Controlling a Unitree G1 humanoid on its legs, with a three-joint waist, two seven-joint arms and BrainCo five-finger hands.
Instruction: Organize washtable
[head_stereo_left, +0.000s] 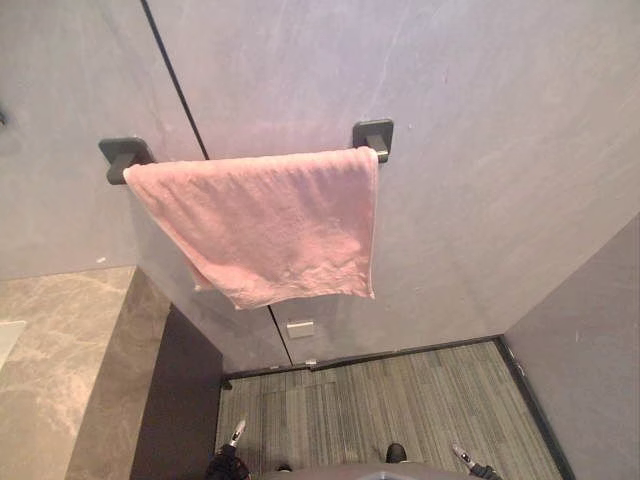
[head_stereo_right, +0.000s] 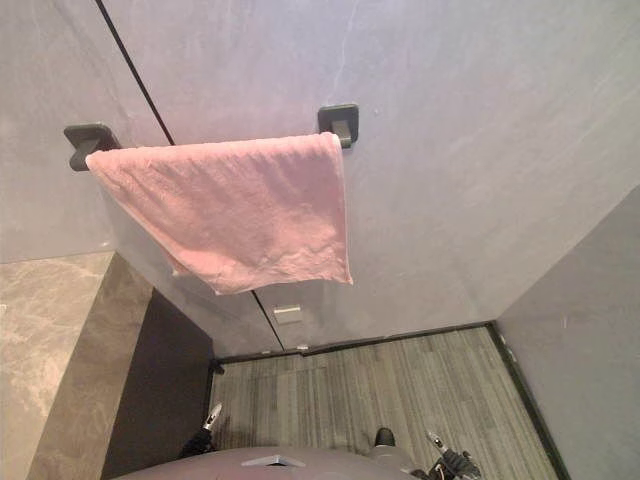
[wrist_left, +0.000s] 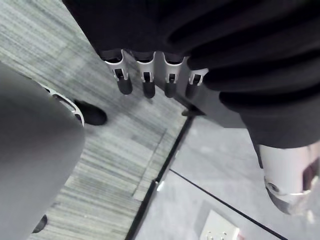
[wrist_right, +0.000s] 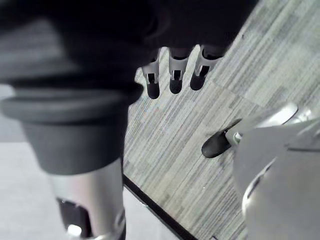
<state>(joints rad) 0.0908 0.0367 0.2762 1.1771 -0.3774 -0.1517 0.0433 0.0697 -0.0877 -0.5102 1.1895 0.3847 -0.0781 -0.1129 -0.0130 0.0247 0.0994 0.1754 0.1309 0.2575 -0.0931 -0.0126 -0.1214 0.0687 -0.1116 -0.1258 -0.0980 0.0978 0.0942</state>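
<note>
You've got the pink terry towel (head_stereo_left: 265, 225) draped over the dark wall-mounted rail (head_stereo_left: 372, 137), spread between its brackets. Both hands hang well below the rail, over the grey striped carpet (head_stereo_left: 400, 400). Left hand (wrist_left: 146, 80) has loose straight fingers and is empty, right hand (wrist_right: 175, 75) the same.

A pink towel (head_stereo_left: 265, 225) hangs draped over a dark wall rail (head_stereo_left: 372, 140), spread wide and lightly wrinkled. Its left edge slants inward toward the bottom, beside the marble bench (head_stereo_left: 55, 370).
</note>
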